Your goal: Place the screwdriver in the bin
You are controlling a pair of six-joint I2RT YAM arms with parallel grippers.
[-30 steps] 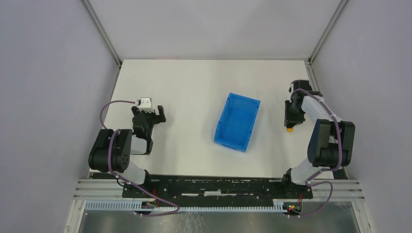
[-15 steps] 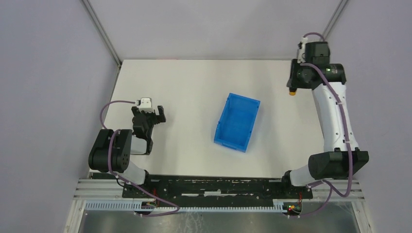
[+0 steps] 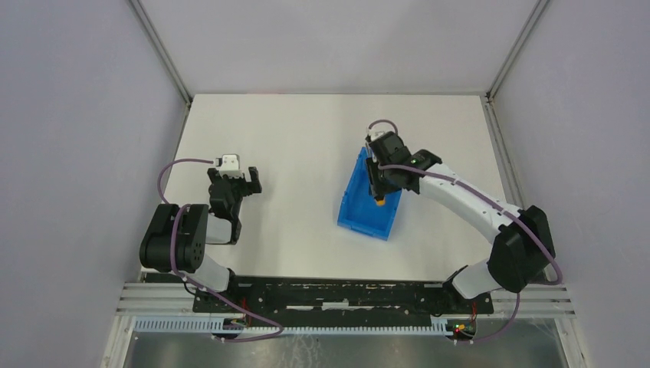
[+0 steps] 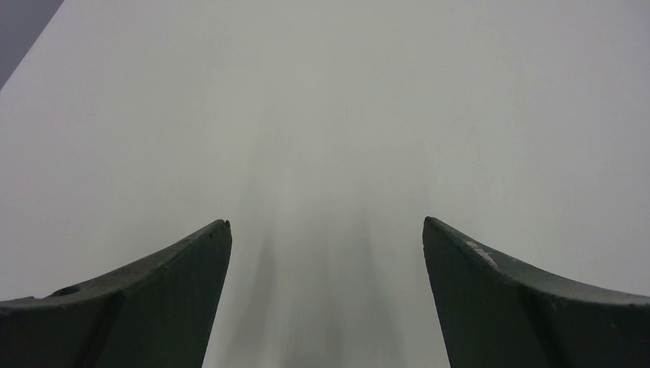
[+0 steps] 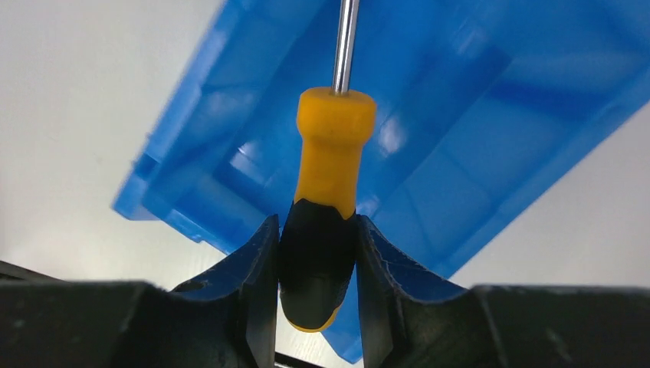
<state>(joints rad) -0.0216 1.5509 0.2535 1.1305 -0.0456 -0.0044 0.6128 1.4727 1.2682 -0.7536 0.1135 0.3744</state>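
The right pincer [image 5: 316, 245] is clamped on the rounded black butt of the screwdriver [image 5: 329, 153]. Its smooth orange neck flares to a collar before a thin, shiny metal shaft. The long axis runs crosswise to the fingers, with the shaft passing over the glossy blue plastic bin [image 5: 490, 107] beneath. The overhead view shows only an orange speck above the bin. In that view the left pincer [image 3: 244, 181], jaws apart, sits over the matte white bench [image 3: 291, 138].
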